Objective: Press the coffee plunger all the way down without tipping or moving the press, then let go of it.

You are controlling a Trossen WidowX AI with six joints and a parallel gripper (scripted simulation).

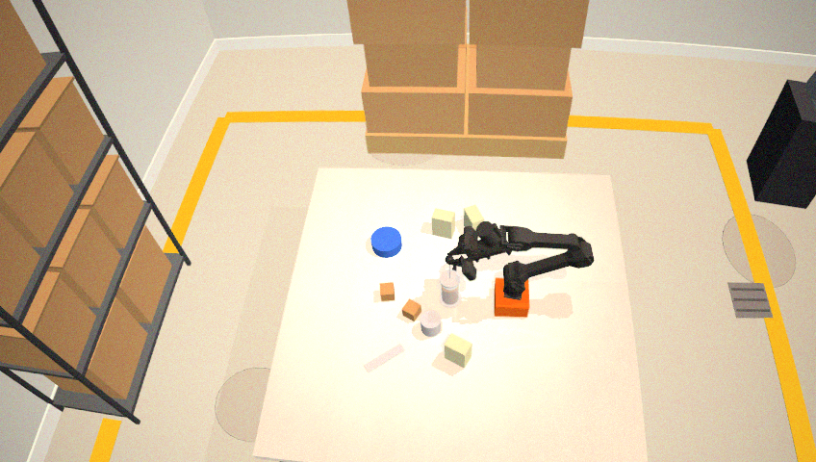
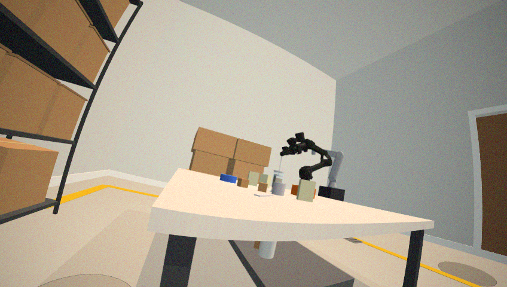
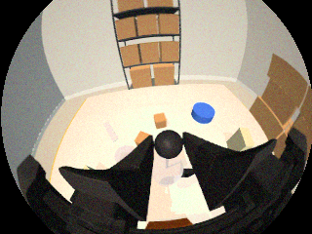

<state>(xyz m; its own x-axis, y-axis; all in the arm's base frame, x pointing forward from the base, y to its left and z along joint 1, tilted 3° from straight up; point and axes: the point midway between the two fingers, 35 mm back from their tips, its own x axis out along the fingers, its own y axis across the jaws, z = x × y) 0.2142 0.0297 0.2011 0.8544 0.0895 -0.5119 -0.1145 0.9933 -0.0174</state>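
Stacked cardboard boxes point(image 1: 466, 97) and a dark metal shelving rack point(image 1: 68, 228) ring a pale square surface point(image 1: 515, 400) standing inside a yellow floor line. Near the middle of that surface stands the tall clear glass coffee press point(image 1: 449, 291), upright, with its thin plunger rod rising well above the beaker in the exterior view, so the plunger looks fully raised and the pressing not yet begun. The black six-joint arm point(image 1: 549, 257) reaches out from its orange base block point(image 1: 511, 302), and its dark tool point(image 3: 171, 151) is clamped on the round black plunger knob point(image 3: 168, 143), which sits pinched between the two fingers in the wrist view. Close by the press are a small grey cylinder point(image 1: 430, 323), two small orange cubes point(image 1: 411, 309), pale yellow-green blocks point(image 1: 458, 349), a flat blue disc point(image 1: 386, 242) and a thin pale strip point(image 1: 383, 357). The main risk from here, as I judge it, is a push that is not straight along the rod: with the knob so high above the base, any sideways pull would act as a long lever and could tip the press or slide it toward the grey cylinder. A round knob held between flat fingers could also slip out partway, leaving the plunger only half down. Opening while the arm leans on the rod could jerk the press as well.
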